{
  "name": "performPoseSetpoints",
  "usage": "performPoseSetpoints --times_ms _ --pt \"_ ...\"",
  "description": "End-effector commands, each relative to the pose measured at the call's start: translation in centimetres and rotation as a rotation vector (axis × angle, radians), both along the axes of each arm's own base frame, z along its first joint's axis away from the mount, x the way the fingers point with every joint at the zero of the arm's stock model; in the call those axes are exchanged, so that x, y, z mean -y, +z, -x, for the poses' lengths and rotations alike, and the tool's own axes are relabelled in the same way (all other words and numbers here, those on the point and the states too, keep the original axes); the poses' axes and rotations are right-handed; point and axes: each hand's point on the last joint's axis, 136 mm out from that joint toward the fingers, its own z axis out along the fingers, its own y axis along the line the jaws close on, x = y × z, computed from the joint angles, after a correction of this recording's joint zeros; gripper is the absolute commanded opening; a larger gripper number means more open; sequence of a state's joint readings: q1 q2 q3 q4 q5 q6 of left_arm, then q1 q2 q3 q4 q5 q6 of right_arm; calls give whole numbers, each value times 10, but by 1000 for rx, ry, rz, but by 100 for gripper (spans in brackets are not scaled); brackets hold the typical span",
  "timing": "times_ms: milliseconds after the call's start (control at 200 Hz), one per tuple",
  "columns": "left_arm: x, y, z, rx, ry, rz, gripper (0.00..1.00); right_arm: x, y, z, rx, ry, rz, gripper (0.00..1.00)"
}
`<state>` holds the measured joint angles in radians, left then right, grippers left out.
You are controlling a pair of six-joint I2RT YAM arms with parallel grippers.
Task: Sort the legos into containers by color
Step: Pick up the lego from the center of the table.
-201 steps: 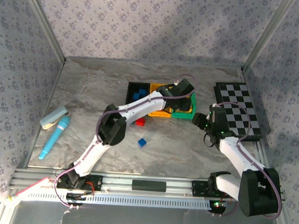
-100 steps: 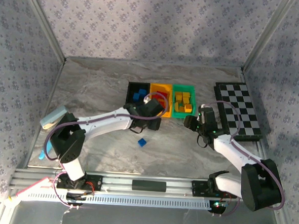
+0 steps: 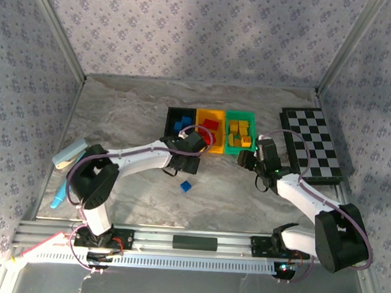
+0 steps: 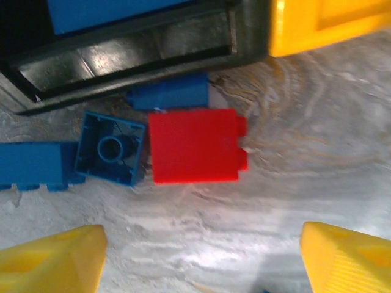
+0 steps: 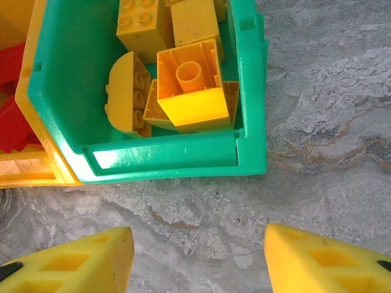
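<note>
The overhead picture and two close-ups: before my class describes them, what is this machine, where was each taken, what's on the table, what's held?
Two robot arms are bolted at the table's near edge, each ending in a two-finger gripper. The overhead picture is from a fixed camera above and behind them; each close-up is from a wrist camera, yellow fingertips at the bottom. On the table: a black bin, an orange-yellow bin, a green bin holding yellow bricks, and a checkerboard. A red brick and blue bricks lie loose by the black bin. The left gripper and right gripper are open, holding nothing.
</note>
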<state>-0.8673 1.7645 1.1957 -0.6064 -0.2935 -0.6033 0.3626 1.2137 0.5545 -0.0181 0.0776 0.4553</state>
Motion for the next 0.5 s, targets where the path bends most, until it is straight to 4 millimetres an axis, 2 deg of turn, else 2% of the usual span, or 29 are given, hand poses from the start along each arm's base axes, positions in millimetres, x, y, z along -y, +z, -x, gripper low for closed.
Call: performPoseSetpoints --times_ms 0,135,215,410,495 --pt "8 3 -9 -5 -1 -1 77 0 13 -7 40 0 19 60" --pt "14 6 -20 8 1 -14 70 -2 14 -8 39 4 14 60" --pt "18 5 -26 6 8 -27 70 -4 15 -7 42 10 10 60" --pt "8 -10 -30 -52 44 -111 69 -2 16 -7 43 5 19 60" --pt "4 -10 -32 -58 68 -117 69 -1 18 -6 51 4 18 60"
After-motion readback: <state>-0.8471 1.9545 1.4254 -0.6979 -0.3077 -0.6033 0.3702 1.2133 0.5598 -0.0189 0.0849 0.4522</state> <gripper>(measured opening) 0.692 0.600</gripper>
